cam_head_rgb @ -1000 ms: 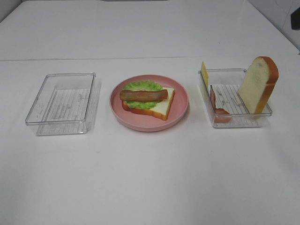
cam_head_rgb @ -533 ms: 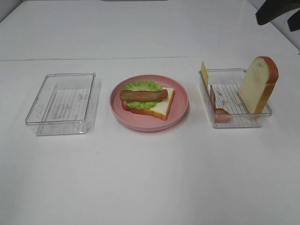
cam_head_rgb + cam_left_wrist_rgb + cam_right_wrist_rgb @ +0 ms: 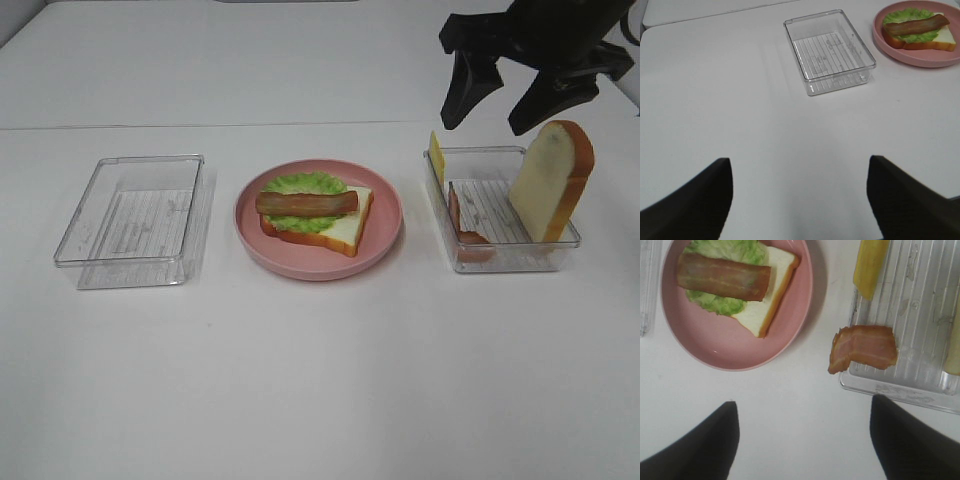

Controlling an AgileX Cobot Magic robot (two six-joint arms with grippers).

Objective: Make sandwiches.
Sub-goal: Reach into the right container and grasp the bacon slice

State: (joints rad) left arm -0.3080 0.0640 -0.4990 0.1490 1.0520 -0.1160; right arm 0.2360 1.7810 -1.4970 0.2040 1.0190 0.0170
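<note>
Right wrist view — right end effector [image 3: 804, 401] spread wide, empty; bacon strip [image 3: 865, 347] lies ahead, untouched.

Upright bread slice [image 3: 550, 185] blocks the right tray [image 3: 510, 268] on its outer side, cheese [image 3: 436, 155] and bacon [image 3: 465, 235] crowd the wall toward the plate [image 3: 385, 235]; the ribbed floor between lies open from above

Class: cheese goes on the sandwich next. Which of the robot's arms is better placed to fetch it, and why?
Right. The right gripper, open, hangs near the right tray holding the cheese slice; the left gripper is by the empty tray, across the plate from it.
</note>
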